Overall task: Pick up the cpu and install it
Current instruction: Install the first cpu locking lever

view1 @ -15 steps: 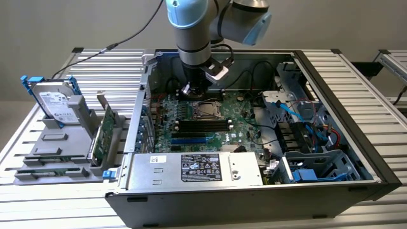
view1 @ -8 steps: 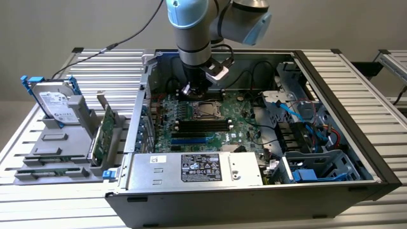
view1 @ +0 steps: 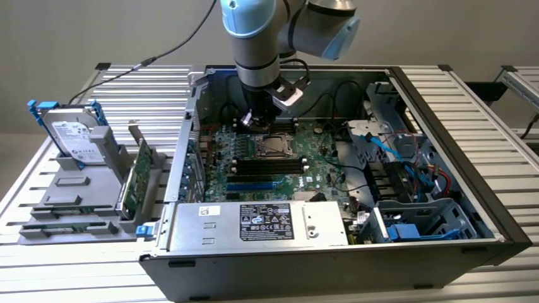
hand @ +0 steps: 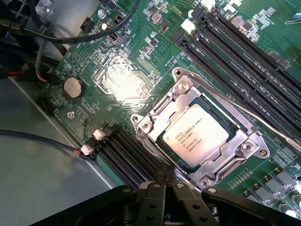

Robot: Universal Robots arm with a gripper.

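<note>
Hovering just above the motherboard inside the opened computer case, the end effector is keeping its fingers pressed together and gripping nothing. The cpu is already sitting in its socket under the metal retention frame — at about one o'clock from the fingertips in the wrist view — lying flat so the frame can clamp it against the contacts.

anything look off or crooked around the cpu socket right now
Nothing stands out. The cpu lies flat and square inside the socket frame on the motherboard, with no tilt or visible damage. The claw is shut above the board, holding nothing.
</note>
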